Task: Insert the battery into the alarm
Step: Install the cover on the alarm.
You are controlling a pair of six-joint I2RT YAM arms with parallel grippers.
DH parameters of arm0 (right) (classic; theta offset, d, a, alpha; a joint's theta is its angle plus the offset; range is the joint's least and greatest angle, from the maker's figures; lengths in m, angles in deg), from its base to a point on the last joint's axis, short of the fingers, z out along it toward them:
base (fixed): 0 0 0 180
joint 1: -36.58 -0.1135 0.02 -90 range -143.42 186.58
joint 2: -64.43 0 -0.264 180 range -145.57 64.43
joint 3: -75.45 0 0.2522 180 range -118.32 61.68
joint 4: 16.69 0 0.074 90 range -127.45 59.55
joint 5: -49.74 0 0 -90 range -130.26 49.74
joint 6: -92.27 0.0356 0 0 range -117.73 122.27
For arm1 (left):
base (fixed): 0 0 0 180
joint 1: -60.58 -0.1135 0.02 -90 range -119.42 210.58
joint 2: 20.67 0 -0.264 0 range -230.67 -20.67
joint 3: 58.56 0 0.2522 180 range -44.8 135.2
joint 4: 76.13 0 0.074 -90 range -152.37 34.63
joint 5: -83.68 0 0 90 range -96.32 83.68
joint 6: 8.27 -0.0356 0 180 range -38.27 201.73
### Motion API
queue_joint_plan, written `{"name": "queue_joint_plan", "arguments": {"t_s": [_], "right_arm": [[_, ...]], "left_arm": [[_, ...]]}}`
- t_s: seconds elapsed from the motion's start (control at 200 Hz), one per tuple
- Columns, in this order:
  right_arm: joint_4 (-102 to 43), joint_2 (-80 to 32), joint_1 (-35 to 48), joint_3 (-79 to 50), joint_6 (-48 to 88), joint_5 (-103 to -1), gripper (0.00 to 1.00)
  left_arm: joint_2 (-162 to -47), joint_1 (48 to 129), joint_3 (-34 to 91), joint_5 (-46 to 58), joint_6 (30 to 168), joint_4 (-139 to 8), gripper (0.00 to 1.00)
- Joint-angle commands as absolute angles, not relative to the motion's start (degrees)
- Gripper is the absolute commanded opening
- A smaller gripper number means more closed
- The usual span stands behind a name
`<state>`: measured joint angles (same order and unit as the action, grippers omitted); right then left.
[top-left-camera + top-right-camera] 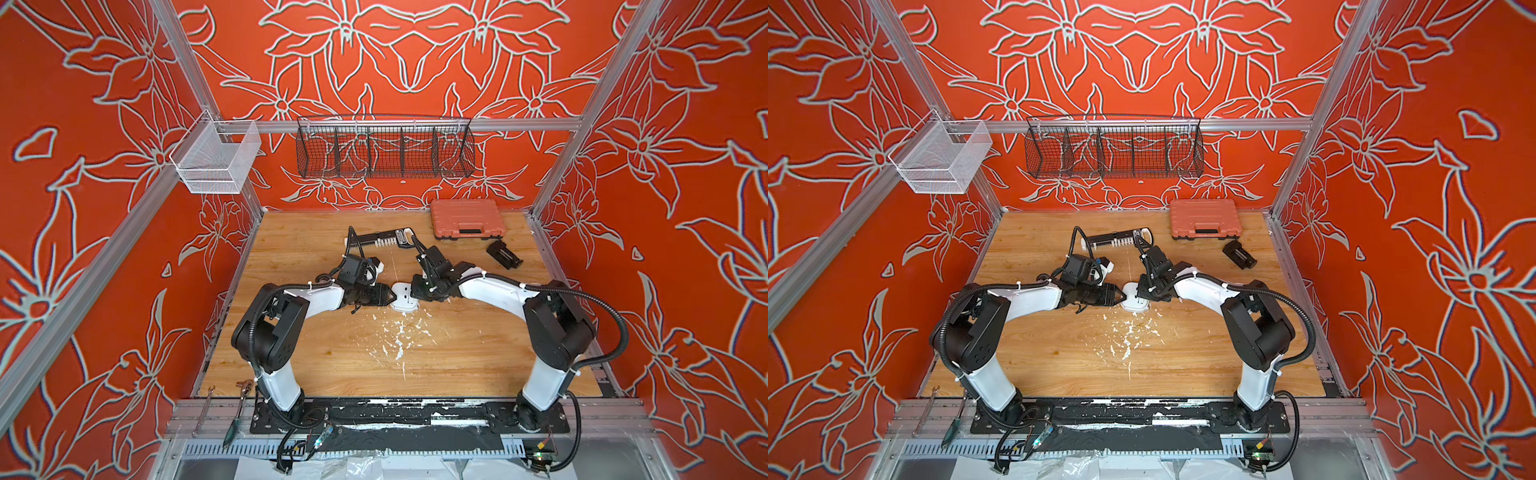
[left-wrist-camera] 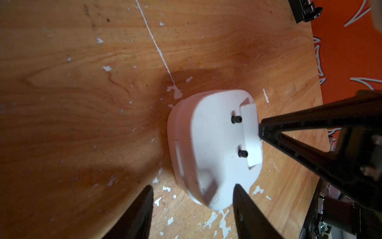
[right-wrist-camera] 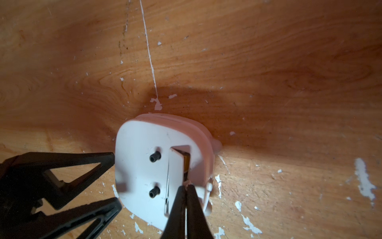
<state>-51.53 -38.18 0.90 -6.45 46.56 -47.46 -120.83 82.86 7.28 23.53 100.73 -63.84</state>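
Observation:
The alarm (image 1: 402, 302) (image 1: 1133, 304) lies face down mid-table, its white back (image 3: 140, 149) up with two small black knobs. A white lid (image 3: 175, 165) (image 2: 250, 128) over the recessed slot is tilted up, and a brass-coloured glint (image 3: 187, 162) shows beneath it. I cannot tell whether that is the battery, which shows nowhere else. My right gripper (image 3: 186, 186) (image 1: 413, 291) is shut, with its tips at the lid's edge by the slot. My left gripper (image 2: 193, 187) (image 3: 115, 180) (image 1: 392, 293) is open and holds nothing, its tips against the alarm's opposite side.
At the back right stands an orange case (image 1: 467, 218), with a black ribbed block (image 1: 503, 254) in front of it. A long black-and-white tool (image 1: 382, 239) lies behind the arms. White flecks (image 1: 399, 336) dot the wood. Wrenches (image 1: 203, 409) rest on the front left rail.

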Motion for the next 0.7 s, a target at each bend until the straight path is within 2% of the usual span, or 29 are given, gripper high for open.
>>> {"name": "queue_joint_plan", "arguments": {"t_s": [0.0, 0.696], "right_arm": [[-52.02, -40.38, 1.19, -7.35, 46.93, -47.6, 0.01], [-53.46, -40.93, 4.14, -9.48, 45.39, -54.73, 0.0]], "left_arm": [[-121.85, 82.9, 6.77, 25.58, 101.21, -65.59, 0.59], [-121.84, 83.18, 3.61, 25.18, 103.11, -66.88, 0.57]]}}
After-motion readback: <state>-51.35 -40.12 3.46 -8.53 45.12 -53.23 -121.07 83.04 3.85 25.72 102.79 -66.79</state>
